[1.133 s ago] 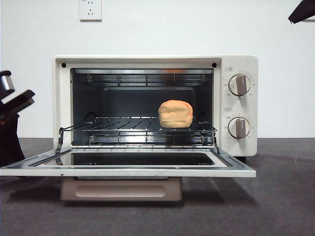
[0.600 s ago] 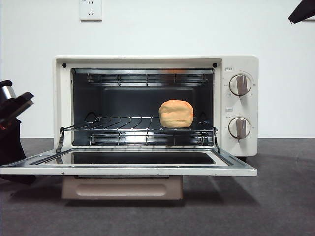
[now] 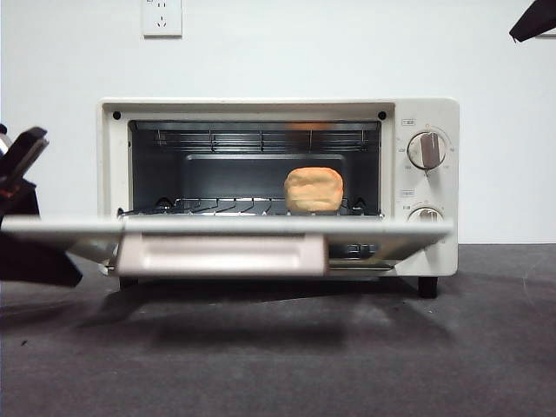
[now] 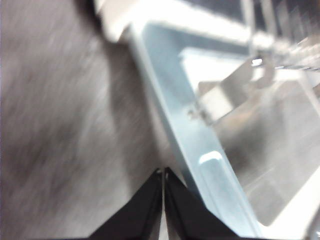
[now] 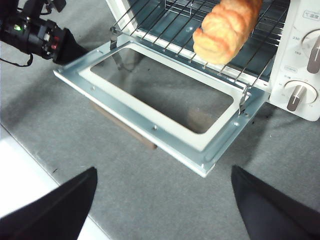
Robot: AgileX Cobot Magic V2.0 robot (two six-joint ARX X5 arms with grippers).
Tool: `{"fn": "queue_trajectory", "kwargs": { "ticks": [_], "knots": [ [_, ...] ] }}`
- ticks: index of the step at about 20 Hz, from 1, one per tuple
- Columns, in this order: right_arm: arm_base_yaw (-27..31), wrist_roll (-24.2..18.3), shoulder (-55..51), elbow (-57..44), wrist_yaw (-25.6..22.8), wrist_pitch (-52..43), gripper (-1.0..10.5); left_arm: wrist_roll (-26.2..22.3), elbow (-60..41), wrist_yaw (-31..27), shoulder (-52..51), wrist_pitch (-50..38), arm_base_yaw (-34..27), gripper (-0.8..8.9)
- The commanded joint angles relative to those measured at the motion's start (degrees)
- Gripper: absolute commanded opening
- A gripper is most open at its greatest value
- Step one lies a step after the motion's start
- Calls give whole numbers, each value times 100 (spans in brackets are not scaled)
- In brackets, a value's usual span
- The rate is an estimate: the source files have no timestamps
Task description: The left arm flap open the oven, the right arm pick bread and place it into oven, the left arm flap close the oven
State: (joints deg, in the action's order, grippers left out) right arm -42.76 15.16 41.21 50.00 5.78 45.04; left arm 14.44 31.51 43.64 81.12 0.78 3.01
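The cream oven (image 3: 278, 109) stands mid-table with its door (image 3: 226, 228) lifted partway, the beige handle (image 3: 221, 254) facing me. The golden bread (image 3: 314, 189) rests on the wire rack inside, right of centre, also seen as the bread (image 5: 225, 27) from the right wrist. My left gripper (image 4: 163, 174) is shut, its tips against the door's metal frame (image 4: 195, 145) at the left corner; in the front view the left gripper (image 3: 52, 265) is a dark wedge under the door's left end. The right gripper (image 5: 162, 200) hangs open above the table in front of the door, holding nothing.
Two round knobs (image 3: 425, 149) sit on the oven's right panel. A wall outlet (image 3: 162, 17) is above the oven. The right arm shows as a black tip (image 3: 532, 19) at the top right corner. Dark grey tabletop (image 3: 347, 347) stretches in front.
The oven door has swung up from lying flat to partway raised. The left gripper has moved in under the door's left end. The bread has moved slightly back with the rack.
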Motion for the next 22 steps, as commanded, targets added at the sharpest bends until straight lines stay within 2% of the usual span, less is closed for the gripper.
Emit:
{"fn": "queue_trajectory", "kwargs": {
  "ticks": [1,8,14,22],
  "knots": [
    [-55,-52,24,111,-28,-24,427,258,79,426,-133,-459,39,15],
    [-55,-15,24,111,-26,-22,427,765,79,424,-485,-1276,-118,16],
    [-55,-15,26,111,-26,-22,427,990,79,420,-767,-1873,-245,16],
    [-55,-17,26,111,-144,-24,427,1054,81,420,-1147,-1836,-249,16]
  ]
}}
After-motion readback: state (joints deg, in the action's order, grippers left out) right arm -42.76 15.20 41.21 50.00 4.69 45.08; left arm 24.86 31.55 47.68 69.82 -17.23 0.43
